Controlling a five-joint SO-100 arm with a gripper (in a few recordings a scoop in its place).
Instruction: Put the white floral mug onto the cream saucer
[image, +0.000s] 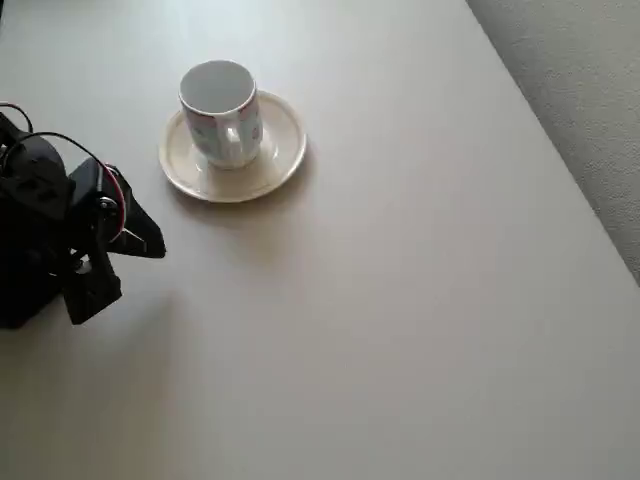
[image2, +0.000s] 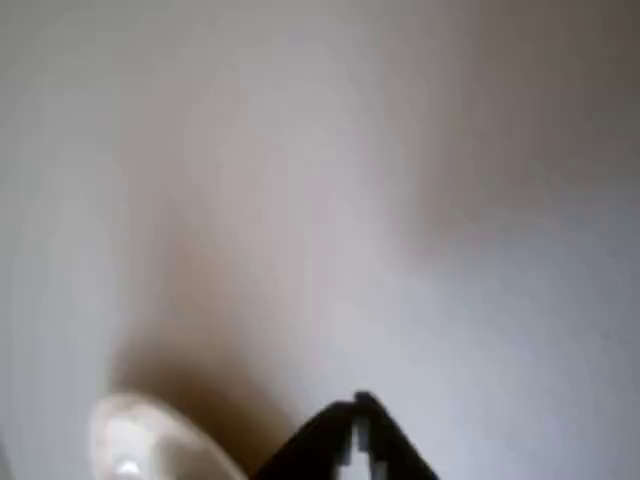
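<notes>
One white floral mug (image: 220, 112) stands on one cream saucer (image: 281, 150), end effector (image: 125, 262) apart.

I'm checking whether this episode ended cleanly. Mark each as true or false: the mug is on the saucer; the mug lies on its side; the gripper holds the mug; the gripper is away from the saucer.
1. The white floral mug stands on the cream saucer. True.
2. The mug lies on its side. False: it stands upright, its opening facing up.
3. The gripper holds the mug. False: in the overhead view it grips nothing and sits apart from the mug.
4. The gripper is away from the saucer, over the bare table. True.
</notes>
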